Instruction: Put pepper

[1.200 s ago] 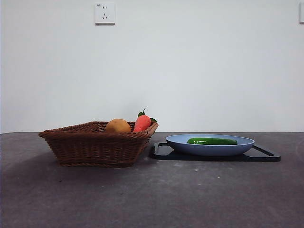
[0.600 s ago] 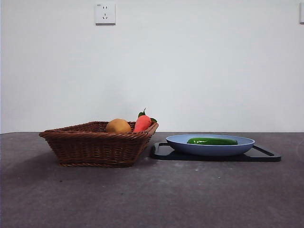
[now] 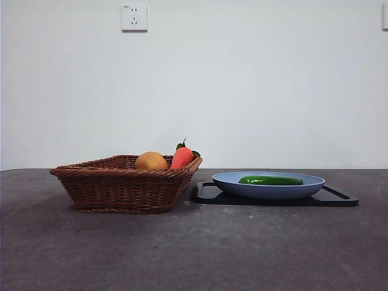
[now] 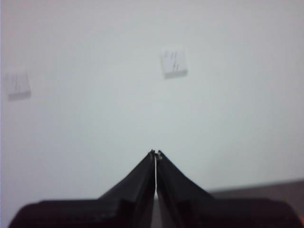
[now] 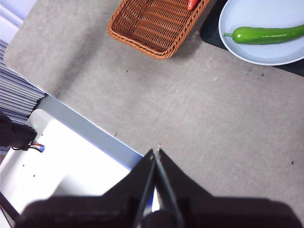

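Note:
The glossy dark-green pepper [image 3: 270,180] lies in the blue plate [image 3: 230,180], which rests on a black tray [image 3: 339,197] at the right of the table. The pepper [image 5: 266,34] and the plate [image 5: 237,19] also show in the right wrist view. My right gripper [image 5: 156,152] is shut and empty, high above the table's near part, far from the pepper. My left gripper [image 4: 156,153] is shut and empty, facing the white wall. Neither gripper shows in the front view.
A brown wicker basket [image 3: 121,185] stands left of the plate, holding a yellow-brown potato-like item [image 3: 150,160] and a red-orange carrot-like item [image 3: 181,156]. The basket [image 5: 152,23] also shows in the right wrist view. A wall socket [image 3: 134,17] is high on the wall.

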Motion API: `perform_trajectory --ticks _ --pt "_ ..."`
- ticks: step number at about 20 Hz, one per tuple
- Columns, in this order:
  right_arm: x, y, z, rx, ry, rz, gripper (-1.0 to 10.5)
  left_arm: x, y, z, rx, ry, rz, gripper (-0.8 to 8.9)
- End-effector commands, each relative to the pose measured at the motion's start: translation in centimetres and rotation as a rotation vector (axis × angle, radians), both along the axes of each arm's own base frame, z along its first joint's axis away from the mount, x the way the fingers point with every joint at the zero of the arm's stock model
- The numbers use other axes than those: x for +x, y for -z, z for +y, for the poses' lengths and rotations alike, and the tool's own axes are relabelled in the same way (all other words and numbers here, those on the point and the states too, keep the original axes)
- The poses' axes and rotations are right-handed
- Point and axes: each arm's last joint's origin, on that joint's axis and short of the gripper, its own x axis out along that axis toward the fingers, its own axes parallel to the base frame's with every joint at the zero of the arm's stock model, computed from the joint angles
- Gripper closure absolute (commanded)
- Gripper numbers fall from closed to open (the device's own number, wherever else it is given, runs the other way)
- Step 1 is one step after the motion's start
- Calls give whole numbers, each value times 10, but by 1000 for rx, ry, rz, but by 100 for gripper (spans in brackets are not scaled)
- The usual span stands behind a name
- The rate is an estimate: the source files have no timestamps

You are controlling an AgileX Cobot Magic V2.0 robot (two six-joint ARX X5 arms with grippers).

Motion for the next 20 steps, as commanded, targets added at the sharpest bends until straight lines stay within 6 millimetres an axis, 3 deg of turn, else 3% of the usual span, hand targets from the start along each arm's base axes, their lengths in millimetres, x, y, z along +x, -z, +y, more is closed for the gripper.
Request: perform_trajectory --ticks 1,5,9,15,20 --pt "-1 -3 0 0 0 7 936 -1 31 3 -48 -14 28 806" --pt "-1 -3 0 0 0 7 936 3 84 6 -105 -36 108 806" --pt "-1 -3 0 0 0 7 936 6 126 7 -154 -40 169 806" --pt "-1 -3 0 0 0 7 936 8 163 7 -173 -42 216 806" --pt "-1 -3 0 0 0 7 936 7 177 7 -181 -51 338 806"
